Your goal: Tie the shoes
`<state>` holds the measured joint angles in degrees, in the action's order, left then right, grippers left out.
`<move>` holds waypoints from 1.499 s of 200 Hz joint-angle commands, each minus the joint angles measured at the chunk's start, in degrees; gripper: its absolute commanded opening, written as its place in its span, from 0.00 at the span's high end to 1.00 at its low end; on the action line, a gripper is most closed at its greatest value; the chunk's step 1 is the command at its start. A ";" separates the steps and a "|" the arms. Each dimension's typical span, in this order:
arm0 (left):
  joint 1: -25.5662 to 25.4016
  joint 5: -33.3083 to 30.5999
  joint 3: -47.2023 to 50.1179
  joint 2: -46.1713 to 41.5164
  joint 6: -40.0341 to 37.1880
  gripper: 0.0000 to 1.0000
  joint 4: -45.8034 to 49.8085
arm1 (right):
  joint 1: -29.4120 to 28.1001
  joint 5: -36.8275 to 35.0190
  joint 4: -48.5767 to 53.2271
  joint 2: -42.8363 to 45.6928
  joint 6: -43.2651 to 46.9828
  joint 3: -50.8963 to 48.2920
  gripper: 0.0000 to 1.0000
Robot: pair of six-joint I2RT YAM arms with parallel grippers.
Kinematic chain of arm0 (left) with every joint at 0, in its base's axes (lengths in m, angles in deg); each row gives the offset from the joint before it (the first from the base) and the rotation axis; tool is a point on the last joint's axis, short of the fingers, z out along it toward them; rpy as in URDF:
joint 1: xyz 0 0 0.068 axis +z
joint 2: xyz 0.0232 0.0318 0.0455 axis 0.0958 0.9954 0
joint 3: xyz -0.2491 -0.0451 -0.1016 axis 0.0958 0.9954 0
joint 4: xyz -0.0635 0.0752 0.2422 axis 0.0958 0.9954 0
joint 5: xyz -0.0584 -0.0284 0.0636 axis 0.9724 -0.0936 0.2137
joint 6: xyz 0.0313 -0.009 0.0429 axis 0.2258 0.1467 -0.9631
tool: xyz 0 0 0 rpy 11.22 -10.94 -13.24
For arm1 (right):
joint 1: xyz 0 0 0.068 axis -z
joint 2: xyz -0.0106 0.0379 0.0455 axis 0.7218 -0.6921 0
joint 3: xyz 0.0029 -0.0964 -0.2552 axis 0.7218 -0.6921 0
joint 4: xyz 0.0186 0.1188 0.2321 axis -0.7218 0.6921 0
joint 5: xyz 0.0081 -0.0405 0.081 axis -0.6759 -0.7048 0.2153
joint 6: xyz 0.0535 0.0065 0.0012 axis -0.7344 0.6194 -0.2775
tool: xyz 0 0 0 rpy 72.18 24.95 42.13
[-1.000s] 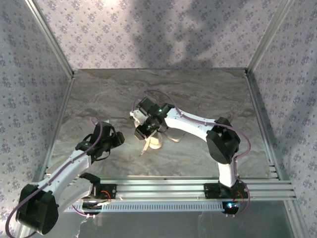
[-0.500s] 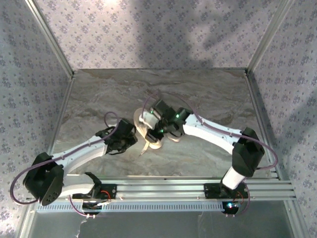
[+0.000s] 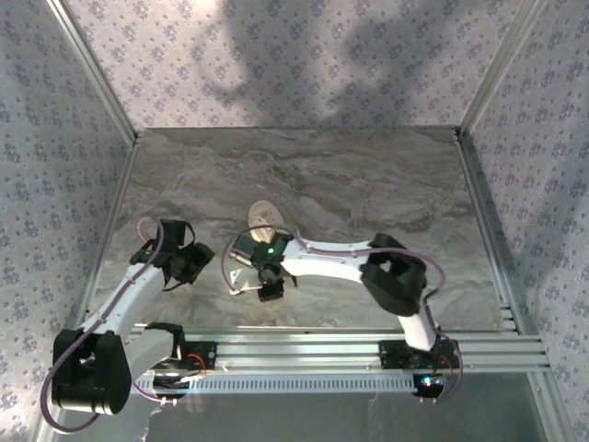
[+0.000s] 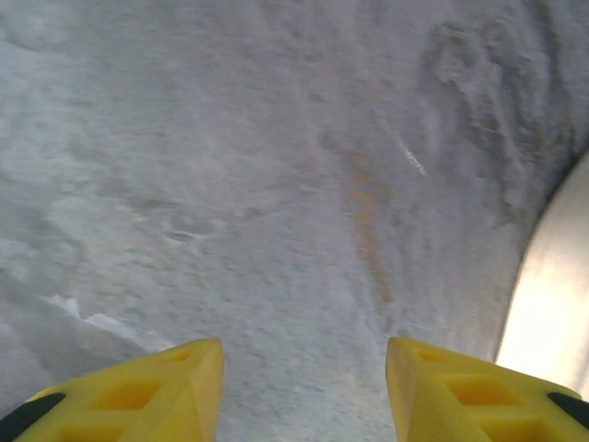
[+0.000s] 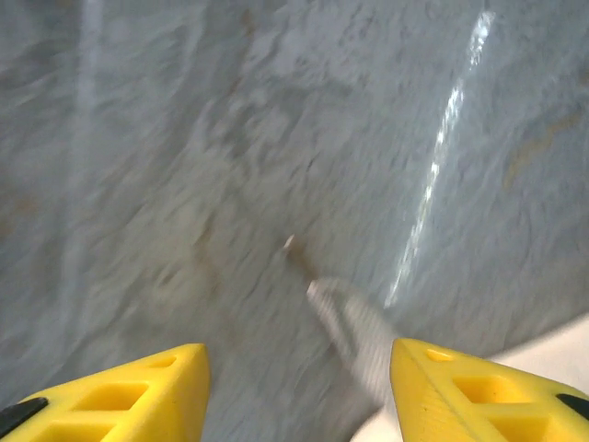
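**Left.** Your left fingers [image 4: 156, 391] stand roughly half apart over bare surface [image 4: 276, 166]. Nothing is between them and nothing is held. The shoe's pale curved edge [image 4: 552, 295] runs along the right edge of that wrist view. From above, this arm sits well apart from the shoe, out toward the left frame.

**Middle.** Your right fingers [image 5: 138, 387] are parted to about the same width. A blurred white lace [image 5: 354, 336] lies flat on the surface in the gap beneath them, loose and not pinched. There is a white patch at the lower right of that view; I cannot tell whether it is more lace or the shoe.

**Shoe.** The shoe [image 3: 265, 214] sits near the middle of the surface, just beyond the right wrist. Only its pale oval end shows past the arm. I cannot tell how the laces run or whether any knot has been started.

**Risks from here.**
- Neither set of fingers has a lace, and the strand is thin and flat on the surface. If you close too high you miss it; too low and the tips scrape.
- Nothing pins the shoe. It looks light, so pulling on one lace would likely drag it rather than tighten anything.
- The right arm reaches across toward the left. If you bring the left arm in, the wrists may clash.
- The right arm blocks your overhead look at the shoe, so check the wrist views first.
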<state>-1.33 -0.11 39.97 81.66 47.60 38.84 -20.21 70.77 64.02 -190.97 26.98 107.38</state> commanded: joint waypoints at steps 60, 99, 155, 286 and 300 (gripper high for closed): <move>3.70 6.10 1.19 -1.87 -6.73 0.50 2.91 | 0.73 -7.83 9.30 -12.25 1.99 10.99 0.50; 4.32 5.70 0.20 -3.46 -8.91 0.50 4.14 | 2.26 -1.86 13.88 -13.40 -2.39 14.12 0.99; 4.49 8.42 -4.81 -5.08 -18.85 0.49 -0.04 | 10.47 14.98 6.23 -0.04 -17.76 13.03 1.00; -21.74 13.72 1.36 0.60 -40.50 0.48 -55.88 | 27.14 30.76 -24.44 19.28 -62.47 -7.77 1.00; -23.57 13.14 1.57 2.89 -38.62 0.49 -59.11 | 27.20 30.38 -25.97 19.92 -64.21 -8.75 1.00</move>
<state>-22.47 10.55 42.99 81.62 9.49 -9.40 7.07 99.31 42.49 -173.66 -30.37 100.06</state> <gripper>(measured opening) 0.522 0.041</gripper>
